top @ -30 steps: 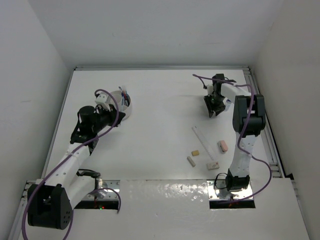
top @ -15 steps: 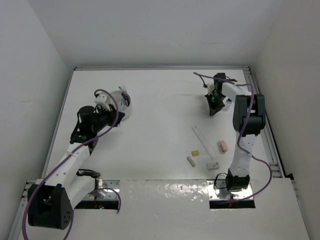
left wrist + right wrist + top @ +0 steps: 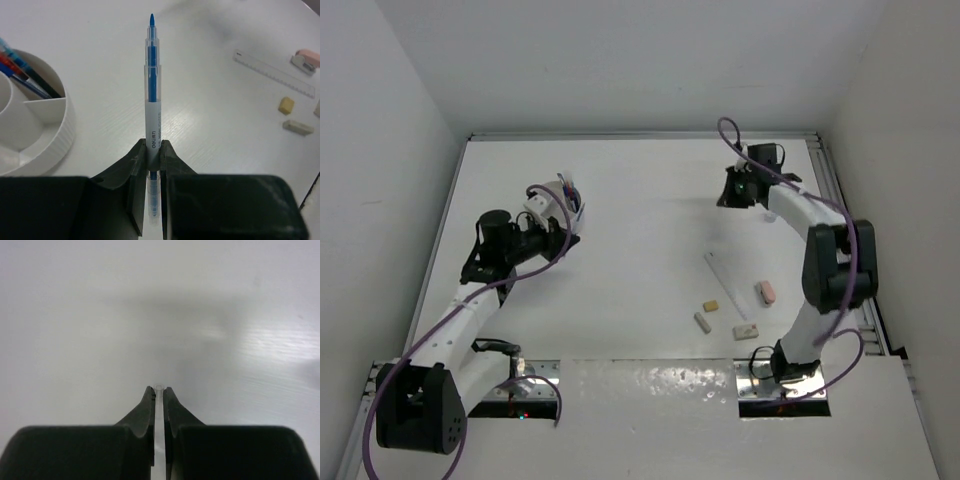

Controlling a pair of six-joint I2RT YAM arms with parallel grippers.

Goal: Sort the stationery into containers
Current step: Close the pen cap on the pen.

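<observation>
My left gripper (image 3: 154, 147) is shut on a blue pen (image 3: 151, 75), which points forward above the table, to the right of the white tub (image 3: 60, 135). The tub holds several blue and red pens (image 3: 20, 70). In the top view the left gripper (image 3: 560, 228) is at the tub (image 3: 560, 200). My right gripper (image 3: 159, 390) is shut on a thin clear stick (image 3: 159, 410), seen end-on, and is held at the far right of the table (image 3: 738, 190). The clear ruler (image 3: 725, 278), pink stapler (image 3: 766, 291), tan eraser (image 3: 711, 305) and white eraser (image 3: 702, 322) lie on the table.
Another pale eraser (image 3: 746, 329) lies near the right arm's base. The ruler (image 3: 274, 72), pink stapler (image 3: 306, 59), tan eraser (image 3: 286, 105) and white eraser (image 3: 298, 126) also show in the left wrist view. Walls close the table on three sides.
My right gripper has lifted and swung toward the back of the table, the arm stretching out. My left gripper has shifted slightly right, beside the tub, with the blue pen.
</observation>
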